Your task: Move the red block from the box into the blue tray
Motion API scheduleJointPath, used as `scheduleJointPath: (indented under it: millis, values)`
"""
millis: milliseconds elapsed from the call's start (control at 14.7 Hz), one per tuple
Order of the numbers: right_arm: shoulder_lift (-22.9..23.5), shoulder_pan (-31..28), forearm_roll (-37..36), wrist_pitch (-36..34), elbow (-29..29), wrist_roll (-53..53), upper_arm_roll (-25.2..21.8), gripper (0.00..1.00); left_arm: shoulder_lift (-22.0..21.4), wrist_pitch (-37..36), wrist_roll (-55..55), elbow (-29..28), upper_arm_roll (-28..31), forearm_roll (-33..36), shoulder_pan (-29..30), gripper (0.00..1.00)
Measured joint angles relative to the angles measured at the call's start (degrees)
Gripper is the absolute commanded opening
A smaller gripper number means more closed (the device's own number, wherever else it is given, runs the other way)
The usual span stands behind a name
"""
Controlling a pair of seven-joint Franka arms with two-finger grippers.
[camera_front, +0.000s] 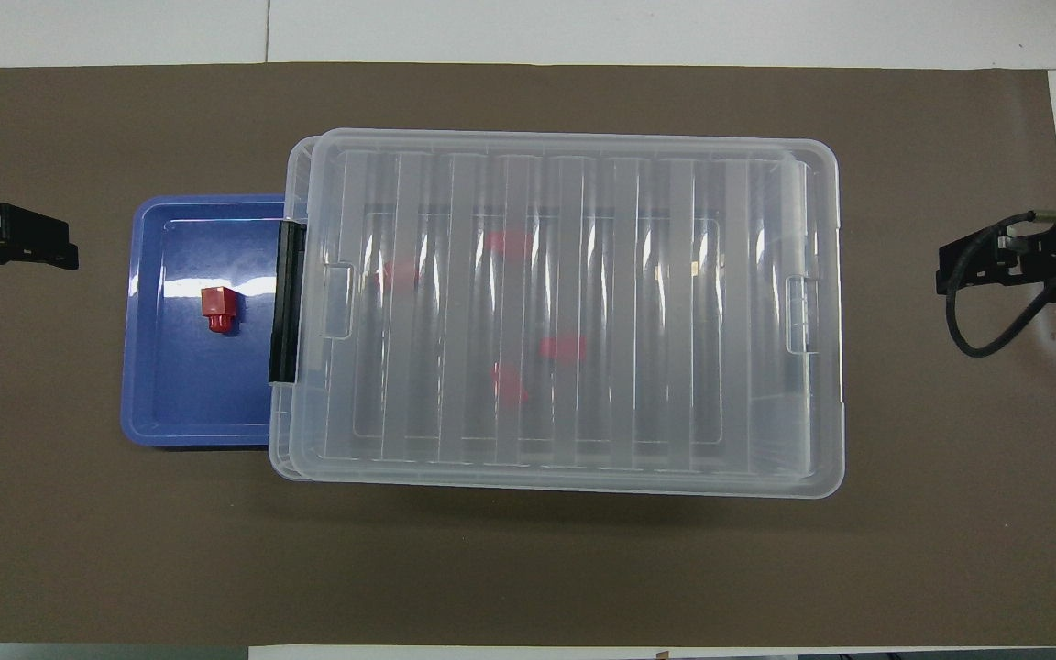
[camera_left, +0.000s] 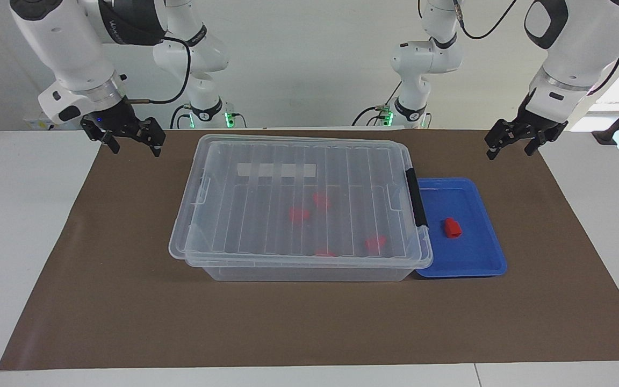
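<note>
A brown mat (camera_left: 127, 301) covers the white table. The right gripper (camera_left: 133, 141) hangs with its fingers apart, holding nothing. The box (camera_left: 299, 207) sits lidded over blurred red pieces (camera_left: 299, 215); its whitish label (camera_left: 277, 170) shows no legible writing. Beside it, the blue tray (camera_left: 481, 258) holds the red block (camera_left: 452, 228). The left gripper (camera_left: 513, 142) hangs spread and empty.

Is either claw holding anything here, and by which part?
Nothing is held. The left claw and right claw hang empty and open over the mat; the red block lies in the blue tray.
</note>
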Motion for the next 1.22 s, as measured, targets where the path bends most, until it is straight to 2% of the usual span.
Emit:
scheduleJointPath:
  millis: [1221]
  values:
    - [0.29,0.07,-0.01,-0.09,1.65,0.00,-0.35,1.00,0.00,-0.14,0.00,0.00,0.09,0.00,0.06,1.00]
